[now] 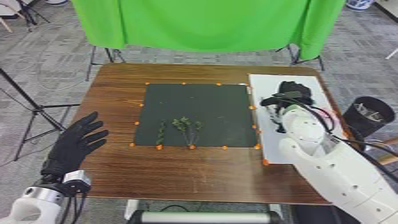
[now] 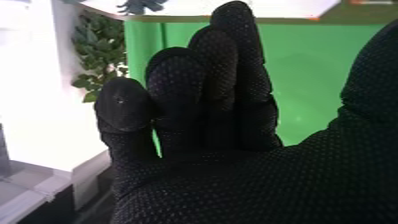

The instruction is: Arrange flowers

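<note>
Sprigs (image 1: pixel 183 123) are being laid out; another must (presumably) be picked by the right robot hand (image 2: pixel 231 180), thumb and fingers apart.

Lab with green cloth (image 1: pixel 209 25), tripod (image 1: pixel 38 106)

2 white arms (image 1: pixel 330 161), black cables (image 1: pixel 82 203), black-gloved robot hands (image 1: pixel 65 151)
</note>
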Robot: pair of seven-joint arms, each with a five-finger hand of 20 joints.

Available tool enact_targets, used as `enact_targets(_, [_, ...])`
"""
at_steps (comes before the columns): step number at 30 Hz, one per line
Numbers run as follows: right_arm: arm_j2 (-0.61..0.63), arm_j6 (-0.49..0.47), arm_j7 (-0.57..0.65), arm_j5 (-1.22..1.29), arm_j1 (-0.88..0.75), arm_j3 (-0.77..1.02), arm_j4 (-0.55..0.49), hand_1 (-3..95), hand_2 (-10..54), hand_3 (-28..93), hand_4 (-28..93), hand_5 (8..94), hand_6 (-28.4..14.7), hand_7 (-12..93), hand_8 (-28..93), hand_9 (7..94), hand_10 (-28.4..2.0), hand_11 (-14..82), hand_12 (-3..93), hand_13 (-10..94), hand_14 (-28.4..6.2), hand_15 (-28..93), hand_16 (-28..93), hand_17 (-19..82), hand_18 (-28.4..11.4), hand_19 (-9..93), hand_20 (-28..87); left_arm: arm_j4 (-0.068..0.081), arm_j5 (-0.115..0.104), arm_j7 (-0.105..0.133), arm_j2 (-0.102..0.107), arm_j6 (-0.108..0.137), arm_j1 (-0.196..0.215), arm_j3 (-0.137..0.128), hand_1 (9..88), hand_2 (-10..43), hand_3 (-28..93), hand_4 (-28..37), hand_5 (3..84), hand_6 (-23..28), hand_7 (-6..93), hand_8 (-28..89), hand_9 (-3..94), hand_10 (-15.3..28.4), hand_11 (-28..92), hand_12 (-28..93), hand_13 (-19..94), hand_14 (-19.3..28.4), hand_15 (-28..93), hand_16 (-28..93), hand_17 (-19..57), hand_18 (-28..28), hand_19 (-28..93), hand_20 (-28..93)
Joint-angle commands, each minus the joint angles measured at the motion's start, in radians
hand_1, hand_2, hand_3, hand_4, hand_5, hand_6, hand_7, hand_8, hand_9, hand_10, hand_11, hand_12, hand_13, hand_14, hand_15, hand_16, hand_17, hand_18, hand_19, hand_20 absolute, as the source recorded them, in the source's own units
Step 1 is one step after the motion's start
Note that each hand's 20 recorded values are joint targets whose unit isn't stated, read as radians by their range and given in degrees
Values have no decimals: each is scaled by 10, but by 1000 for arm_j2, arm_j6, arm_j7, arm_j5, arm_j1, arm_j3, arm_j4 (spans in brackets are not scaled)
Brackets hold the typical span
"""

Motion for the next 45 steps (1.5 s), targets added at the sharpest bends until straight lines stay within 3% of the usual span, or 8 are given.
enact_targets(1, [18,-5,-2,7,32,-24,46,201,-95,731,-283,623,-36,462,-151,662,-125,594,368,669,-104,790,281,391,-216,932,590,-6,-8,3,-7,9,13,-4,250,-48,699,-241,275,31,208,-112,238,120,237,160,207,156,385,-7,-82,226,479,107])
enact_targets(4, [15,-5,-11,18,32,-25,59,210,-95,729,-283,635,-30,468,-150,676,-121,594,369,677,-104,789,283,395,-218,932,591,0,-2,-7,-9,-4,2,-4,251,-47,699,-241,276,31,209,-112,238,120,236,160,207,157,387,-7,-82,226,479,107])
enact_targets(23, [10,-57,-32,117,32,-56,92,302,-95,769,-281,722,3,428,-154,781,-98,539,349,713,-92,777,290,403,-217,932,582,14,3,-21,-1,-22,-27,10,250,-46,701,-241,276,32,209,-112,238,119,238,161,207,157,385,-8,-82,226,479,107])
enact_targets(24, [9,-51,-38,135,31,-54,94,307,-95,771,-281,724,3,426,-144,783,-98,537,350,714,-92,776,291,403,-217,932,581,14,4,-22,0,-22,-27,9,250,-46,701,-241,276,32,209,-112,239,119,238,160,207,157,386,-8,-82,226,479,107])
enact_targets(27, [7,-58,-77,111,17,-42,99,364,-95,738,-281,730,3,412,38,799,-94,530,354,722,-90,773,292,407,-216,932,575,14,6,-26,-4,-26,-28,8,250,-45,700,-241,276,31,209,-112,238,120,237,160,207,157,386,-8,-82,226,479,107])
enact_targets(31, [4,-57,-87,131,12,-42,99,471,-95,712,-283,806,18,392,43,869,-78,496,345,766,-79,757,296,432,-214,932,579,15,6,-27,-4,-28,-26,6,251,-44,700,-241,276,32,208,-112,239,119,237,160,207,157,385,-8,-82,226,479,107])
enact_targets(38, [12,16,-172,138,-24,-24,97,490,-95,726,-283,822,22,385,44,880,-72,493,347,773,-75,756,302,434,-208,932,586,14,5,-24,-4,-26,-25,9,249,-41,699,-240,276,32,209,-111,238,120,236,160,207,158,386,-8,-82,226,479,107])
enact_targets(45, [31,154,-225,143,-45,-28,91,472,-95,793,-282,800,9,434,62,866,-72,527,361,769,-79,757,319,426,-207,932,607,12,2,-20,-7,-20,-16,8,249,-39,698,-239,276,31,209,-112,238,119,236,161,207,158,386,-7,-83,226,479,107])
